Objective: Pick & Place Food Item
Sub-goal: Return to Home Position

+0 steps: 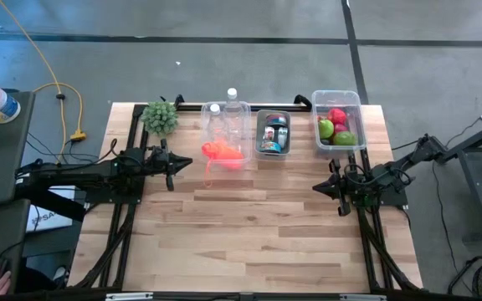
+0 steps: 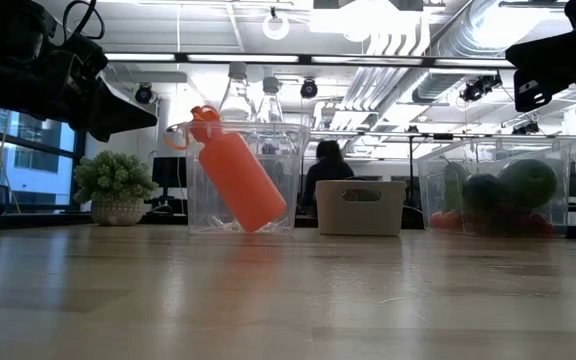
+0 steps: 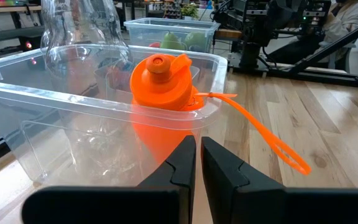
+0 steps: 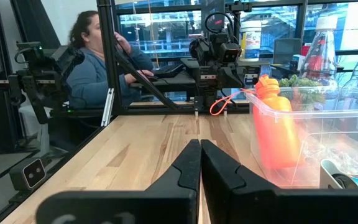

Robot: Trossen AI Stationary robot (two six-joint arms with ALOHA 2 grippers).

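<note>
No text, brand or number is legible. Print on the can [image 1: 273, 134] in the grey bin [image 1: 273, 113] and on the white sheet [image 1: 48, 219] beyond the desk's [image 1: 249, 226] left edge cannot be read.

Three bins: a left transparent bin [image 3: 42, 137], a grey bin [image 2: 360, 207] and a right transparent bin [image 1: 337, 94]. One orange bottle [image 1: 223, 153], two clear bottles [image 1: 232, 104], one potted plant [image 1: 160, 117].

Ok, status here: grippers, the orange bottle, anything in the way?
Left gripper shut, just short of the left transparent bin; right gripper shut, over the table. Orange bottle leaning inside that bin. Its strap hangs over the rim.
</note>
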